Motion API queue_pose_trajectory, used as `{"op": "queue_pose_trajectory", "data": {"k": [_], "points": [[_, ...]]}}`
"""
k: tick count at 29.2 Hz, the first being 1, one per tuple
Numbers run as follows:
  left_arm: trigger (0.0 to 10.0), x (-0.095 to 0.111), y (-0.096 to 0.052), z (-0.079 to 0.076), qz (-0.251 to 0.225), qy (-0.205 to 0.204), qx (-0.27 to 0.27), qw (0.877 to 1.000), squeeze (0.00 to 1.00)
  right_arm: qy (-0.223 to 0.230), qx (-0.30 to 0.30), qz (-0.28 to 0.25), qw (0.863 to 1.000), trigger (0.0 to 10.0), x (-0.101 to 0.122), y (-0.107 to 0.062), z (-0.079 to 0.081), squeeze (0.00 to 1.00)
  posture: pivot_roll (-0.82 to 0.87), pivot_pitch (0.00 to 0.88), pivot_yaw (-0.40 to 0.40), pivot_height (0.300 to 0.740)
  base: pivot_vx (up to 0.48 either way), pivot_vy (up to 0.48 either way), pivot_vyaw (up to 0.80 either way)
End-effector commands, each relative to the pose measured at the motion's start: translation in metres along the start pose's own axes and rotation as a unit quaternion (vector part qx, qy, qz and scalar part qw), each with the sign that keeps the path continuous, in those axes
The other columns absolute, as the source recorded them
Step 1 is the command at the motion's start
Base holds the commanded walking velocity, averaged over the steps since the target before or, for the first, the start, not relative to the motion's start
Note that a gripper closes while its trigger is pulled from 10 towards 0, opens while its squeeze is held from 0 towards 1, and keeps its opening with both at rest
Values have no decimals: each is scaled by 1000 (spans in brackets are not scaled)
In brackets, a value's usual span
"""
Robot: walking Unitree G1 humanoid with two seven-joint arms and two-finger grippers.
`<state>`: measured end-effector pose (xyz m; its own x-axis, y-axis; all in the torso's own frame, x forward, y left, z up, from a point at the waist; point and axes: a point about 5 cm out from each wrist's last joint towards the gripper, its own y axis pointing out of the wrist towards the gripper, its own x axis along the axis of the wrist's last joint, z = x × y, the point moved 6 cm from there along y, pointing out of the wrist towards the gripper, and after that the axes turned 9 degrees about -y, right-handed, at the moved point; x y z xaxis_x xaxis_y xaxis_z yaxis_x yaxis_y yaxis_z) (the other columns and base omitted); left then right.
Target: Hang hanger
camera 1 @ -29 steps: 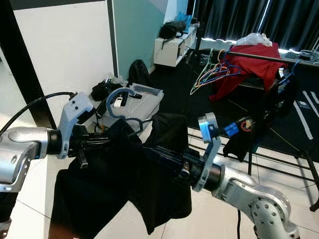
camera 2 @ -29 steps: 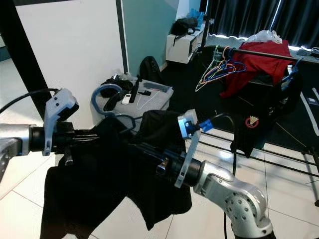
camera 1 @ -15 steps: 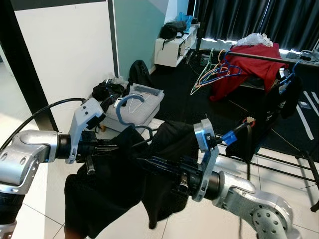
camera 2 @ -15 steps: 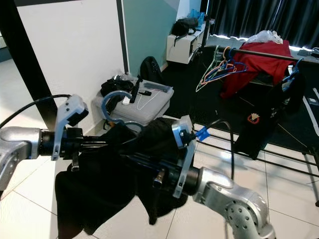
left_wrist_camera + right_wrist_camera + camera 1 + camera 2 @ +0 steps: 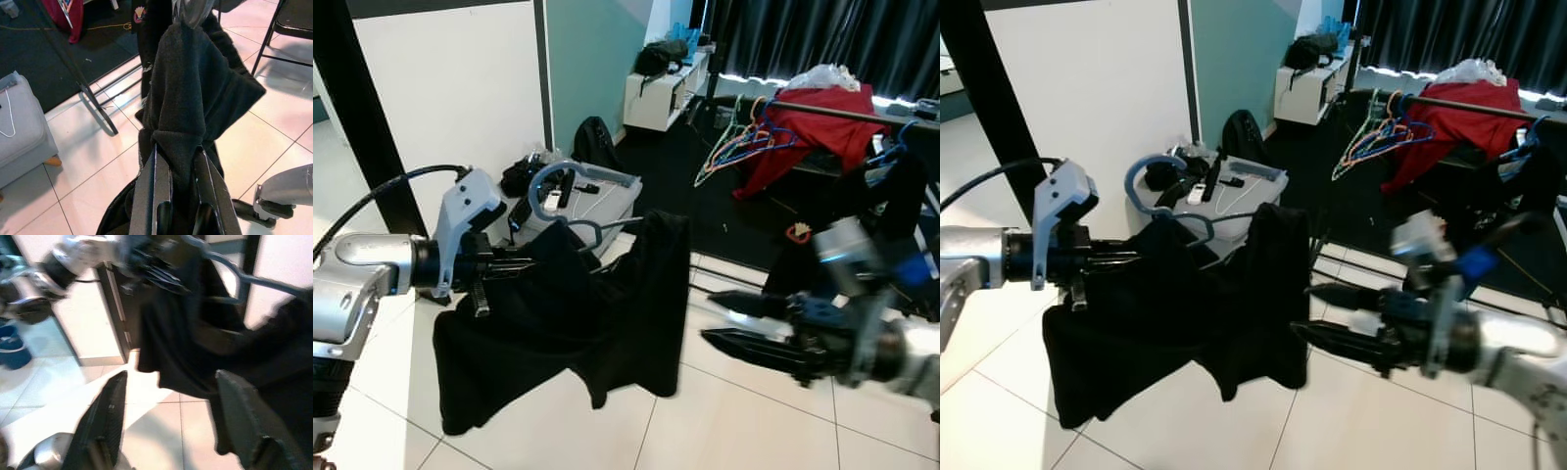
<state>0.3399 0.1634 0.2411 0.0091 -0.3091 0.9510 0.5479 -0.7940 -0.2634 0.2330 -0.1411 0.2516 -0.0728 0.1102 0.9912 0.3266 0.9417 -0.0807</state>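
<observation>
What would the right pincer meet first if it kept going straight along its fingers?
Most likely the black garment hanging from the left pincer; the open right pincer points at its edge, though motion blur leaves depth uncertain.

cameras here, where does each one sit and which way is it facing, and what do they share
Left and right eye views: on the head, looking forward and down at the black garment on the blue hanger, both arms showing.
Left wrist view: along the left gripper, clamped on the garment.
Right wrist view: along the open right gripper, facing the garment.
Shared: the garment.
</observation>
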Motion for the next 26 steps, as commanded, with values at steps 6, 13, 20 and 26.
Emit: {"op": "queue_pose_trajectory", "data": {"k": [6, 13, 20, 26], "points": [[10000, 9, -1, -6, -14, 36, -31, 999, 0, -57, -63, -61, 995, 10000, 43, -31, -27, 1000, -69, 0, -35, 740, 0, 0, 0], [10000, 13, -12, -38, -10, 66, -135, 989, 0, -121, -158, 1, 980, 10000, 44, -66, -65, 318, -64, 0, -39, 740, 0, 0, 0], [10000, 13, -11, -84, 7, 100, -263, 960, 0, -123, -87, 52, 987, 10000, 44, -71, -57, 0, -56, 0, -45, 740, 0, 0, 0], [10000, 23, 2, -98, -2, 129, -306, 943, 0, -79, 38, 104, 991, 10000, 22, -58, -31, 0, -61, 0, -51, 740, 0, 0, 0]]}}
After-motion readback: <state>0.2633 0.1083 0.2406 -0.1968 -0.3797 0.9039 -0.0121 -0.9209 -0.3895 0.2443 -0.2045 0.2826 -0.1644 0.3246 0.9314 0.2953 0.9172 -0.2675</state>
